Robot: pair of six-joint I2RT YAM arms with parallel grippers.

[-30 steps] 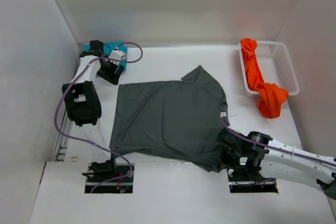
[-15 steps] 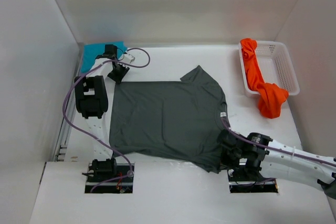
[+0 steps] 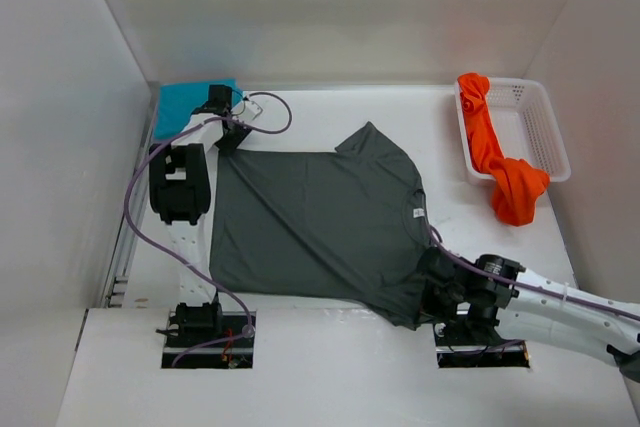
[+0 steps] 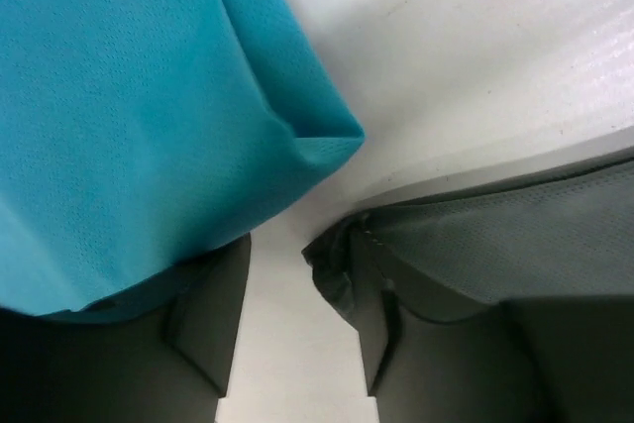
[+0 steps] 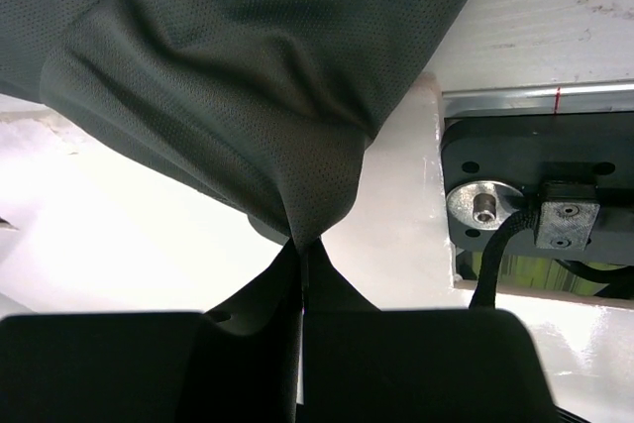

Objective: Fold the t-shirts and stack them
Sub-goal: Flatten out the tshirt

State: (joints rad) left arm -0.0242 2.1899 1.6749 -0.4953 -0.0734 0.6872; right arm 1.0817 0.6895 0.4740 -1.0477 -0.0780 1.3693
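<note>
Firmly, right gripper [image 5: 300, 260] pinches dark grey t-shirt [image 5: 248, 76].

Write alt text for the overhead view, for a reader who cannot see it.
A dark grey t-shirt lies spread flat on a white table, the right gripper, jaws shut, holding its near right corner, the left gripper at its far left corner. An orange t-shirt drapes over a white basket.
</note>
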